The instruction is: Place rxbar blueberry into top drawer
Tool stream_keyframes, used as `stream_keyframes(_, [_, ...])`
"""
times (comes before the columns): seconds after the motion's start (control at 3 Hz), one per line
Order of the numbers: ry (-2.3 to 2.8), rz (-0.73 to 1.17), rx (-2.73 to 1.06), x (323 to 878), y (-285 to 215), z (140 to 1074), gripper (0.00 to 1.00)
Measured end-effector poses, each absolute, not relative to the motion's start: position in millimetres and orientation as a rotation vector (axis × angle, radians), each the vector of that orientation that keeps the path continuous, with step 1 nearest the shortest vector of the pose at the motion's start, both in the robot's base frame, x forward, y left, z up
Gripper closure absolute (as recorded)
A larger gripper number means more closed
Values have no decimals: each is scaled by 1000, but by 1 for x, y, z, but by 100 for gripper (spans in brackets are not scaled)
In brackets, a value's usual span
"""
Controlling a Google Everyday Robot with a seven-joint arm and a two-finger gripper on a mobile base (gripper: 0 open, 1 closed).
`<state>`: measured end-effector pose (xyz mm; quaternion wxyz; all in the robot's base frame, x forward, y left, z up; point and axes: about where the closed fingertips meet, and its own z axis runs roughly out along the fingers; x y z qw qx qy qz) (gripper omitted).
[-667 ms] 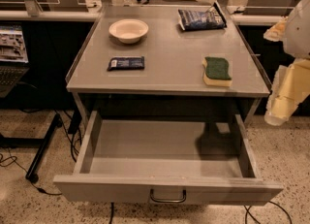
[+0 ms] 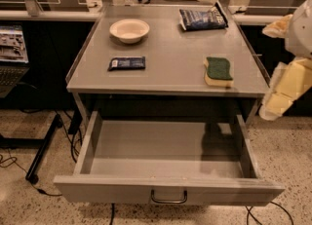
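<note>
The rxbar blueberry [image 2: 126, 63] is a small flat dark blue wrapper with a white patch at its left end. It lies on the left part of the grey table top [image 2: 170, 68]. The top drawer [image 2: 165, 160] is pulled fully open below the table and is empty, with its curved handle [image 2: 168, 198] on the front. Pale segments of my arm [image 2: 287, 85] hang at the right edge, beside the table's right side and apart from the bar. My gripper itself is in view.
A white bowl [image 2: 129, 30] stands at the back left. A larger crinkled blue bag [image 2: 202, 18] lies at the back right. A green and yellow sponge [image 2: 218, 71] lies near the right front edge. Cables and a black stand leg [image 2: 44, 148] are on the floor to the left.
</note>
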<state>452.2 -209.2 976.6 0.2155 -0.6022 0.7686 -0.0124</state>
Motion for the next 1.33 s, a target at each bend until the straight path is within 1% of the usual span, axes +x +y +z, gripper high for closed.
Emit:
stream_keyframes(0.33, [2011,75,-1598,482,-186,981,0])
stream_keyframes(0.67, [1877,246,-1499,545,-145,987,0])
stream_keyframes(1.0, [1863,344,-1488,593,-111,981,0])
stream_keyframes(1.33, [1887,384,-1484,624,-86,968,0])
